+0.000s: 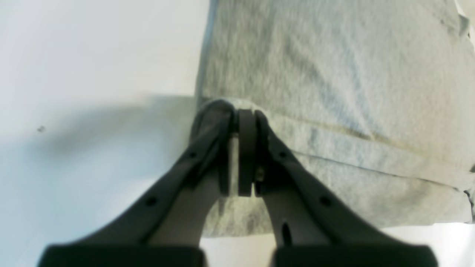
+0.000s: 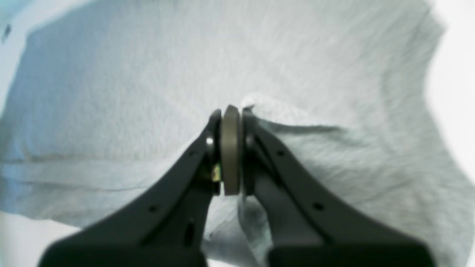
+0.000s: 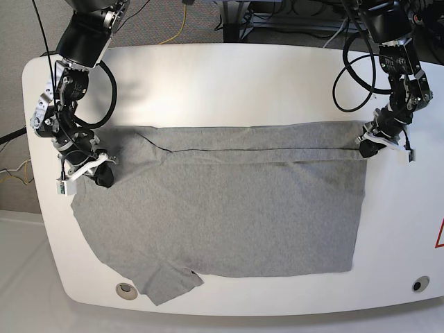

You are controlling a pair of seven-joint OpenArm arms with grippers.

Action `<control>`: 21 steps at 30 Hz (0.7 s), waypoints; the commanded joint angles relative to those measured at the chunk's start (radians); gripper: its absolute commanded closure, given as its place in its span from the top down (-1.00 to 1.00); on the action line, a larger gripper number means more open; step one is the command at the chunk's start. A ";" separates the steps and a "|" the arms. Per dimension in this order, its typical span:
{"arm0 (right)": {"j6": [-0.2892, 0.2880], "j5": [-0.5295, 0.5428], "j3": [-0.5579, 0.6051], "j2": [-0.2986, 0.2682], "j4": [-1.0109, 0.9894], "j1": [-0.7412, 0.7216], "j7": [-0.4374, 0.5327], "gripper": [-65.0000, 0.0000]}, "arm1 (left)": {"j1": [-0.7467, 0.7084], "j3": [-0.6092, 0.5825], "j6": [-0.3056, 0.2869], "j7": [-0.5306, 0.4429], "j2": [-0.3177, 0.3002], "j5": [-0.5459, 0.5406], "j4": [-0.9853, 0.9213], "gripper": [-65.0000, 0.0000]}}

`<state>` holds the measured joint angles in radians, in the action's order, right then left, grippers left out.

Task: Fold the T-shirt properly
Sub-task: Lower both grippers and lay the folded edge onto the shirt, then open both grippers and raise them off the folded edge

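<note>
Pinching the T-shirt [image 3: 229, 208] edge in both the left gripper [image 3: 365, 136] and the right gripper [image 3: 104, 177], jaws clenched on cloth; holding the fold taut across the table [image 3: 229, 76].

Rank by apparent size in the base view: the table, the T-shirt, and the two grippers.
1. Table.
2. T-shirt.
3. Left gripper and right gripper: both small and look alike, so no ranking between them.

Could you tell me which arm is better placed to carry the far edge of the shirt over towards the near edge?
Neither alone. The left end effector is shut on the T-shirt at one far corner, the right end effector on the opposite side. Both pinch cloth, so moving together seems best.
</note>
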<state>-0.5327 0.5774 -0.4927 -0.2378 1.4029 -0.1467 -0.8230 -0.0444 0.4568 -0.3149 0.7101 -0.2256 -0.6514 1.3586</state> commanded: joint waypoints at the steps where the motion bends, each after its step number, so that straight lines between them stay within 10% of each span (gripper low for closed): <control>1: -0.014 -0.002 0.004 -0.009 0.035 -0.019 0.019 -0.97 | 0.015 0.002 -0.013 -0.044 -0.023 0.006 0.037 -0.98; 11: -0.022 -0.113 -0.003 0.024 0.069 0.003 0.044 0.08 | -0.032 0.003 -0.007 -0.087 -0.031 0.069 0.053 -0.02; 21: -0.041 -0.230 -0.017 0.038 0.101 0.018 0.053 0.11 | -0.074 0.002 -0.010 -0.091 -0.036 0.077 0.139 -0.05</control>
<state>-0.5671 0.3584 -0.4969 -0.1879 1.4788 -0.1127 -0.8040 -0.1280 0.4591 -0.3145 0.6540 -0.2462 -0.5537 1.4368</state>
